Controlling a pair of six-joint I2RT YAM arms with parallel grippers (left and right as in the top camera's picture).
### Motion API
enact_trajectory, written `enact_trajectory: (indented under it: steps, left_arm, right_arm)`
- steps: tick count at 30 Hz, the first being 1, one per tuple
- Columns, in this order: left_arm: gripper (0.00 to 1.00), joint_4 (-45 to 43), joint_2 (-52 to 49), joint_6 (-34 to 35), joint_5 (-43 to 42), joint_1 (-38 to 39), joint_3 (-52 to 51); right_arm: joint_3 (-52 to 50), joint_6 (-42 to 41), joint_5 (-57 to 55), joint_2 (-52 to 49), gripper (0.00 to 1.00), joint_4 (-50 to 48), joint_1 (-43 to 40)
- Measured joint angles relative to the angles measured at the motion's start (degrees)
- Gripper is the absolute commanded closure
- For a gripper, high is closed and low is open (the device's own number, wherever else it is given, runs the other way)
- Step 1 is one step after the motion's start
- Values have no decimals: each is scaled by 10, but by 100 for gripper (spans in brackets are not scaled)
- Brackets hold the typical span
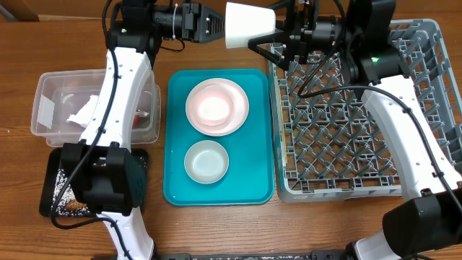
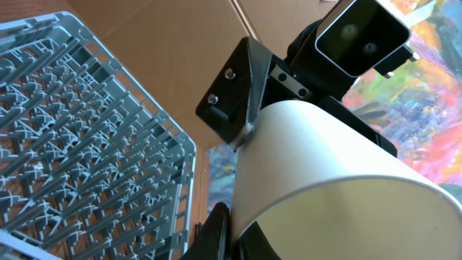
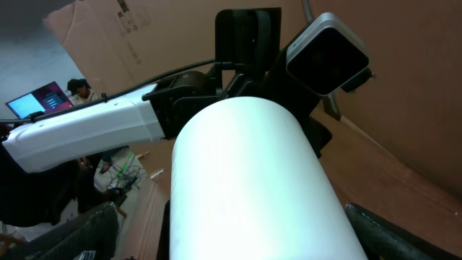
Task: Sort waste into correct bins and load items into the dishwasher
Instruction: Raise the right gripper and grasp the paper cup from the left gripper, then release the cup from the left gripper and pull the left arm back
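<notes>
The small white cup [image 1: 249, 25] hangs on its side above the table's far edge, between both grippers. My left gripper [image 1: 219, 26] is shut on the cup's wide rim, one finger [image 2: 214, 232] outside the wall [image 2: 325, 166] and one inside. My right gripper [image 1: 278, 37] is open, its fingers [image 3: 408, 232] wide on either side of the cup's body [image 3: 253, 180]. The grey dishwasher rack [image 1: 346, 130] lies right and below the cup. On the teal tray [image 1: 177, 180] sit the pink plate [image 1: 234, 119], the smaller pink dish [image 1: 214, 107] on it, and the grey bowl [image 1: 206, 160].
At left stands the clear tub [image 1: 50, 94] with the white napkin [image 1: 86, 112] and red wrapper [image 1: 138, 115] inside. The black tray [image 1: 52, 180] with food scraps [image 1: 68, 196] lies in front of it, partly under my left arm. The rack's lattice [image 2: 86, 144] fills the left part of the left wrist view.
</notes>
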State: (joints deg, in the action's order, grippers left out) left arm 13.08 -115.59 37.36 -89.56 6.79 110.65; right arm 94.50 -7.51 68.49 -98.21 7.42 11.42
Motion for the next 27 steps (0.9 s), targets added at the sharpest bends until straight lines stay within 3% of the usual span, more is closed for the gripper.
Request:
enact_trajectory:
  steps: [5, 11, 16, 19, 27]
  left_arm:
    - [96, 0, 0, 0, 0, 3, 0]
    - [96, 0, 0, 0, 0, 3, 0]
    - [96, 0, 0, 0, 0, 3, 0]
    - [95, 0, 0, 0, 0, 3, 0]
    - [90, 0, 0, 0, 1, 3, 0]
  right_arm:
    - [0, 0, -10, 0, 0, 0, 3]
    - [0, -2, -17, 0, 24, 0, 5]
    - [0, -9, -27, 0, 33, 0, 4]
    - [0, -22, -26, 0, 45, 1, 4]
    - [0, -30, -27, 0, 47, 8, 4]
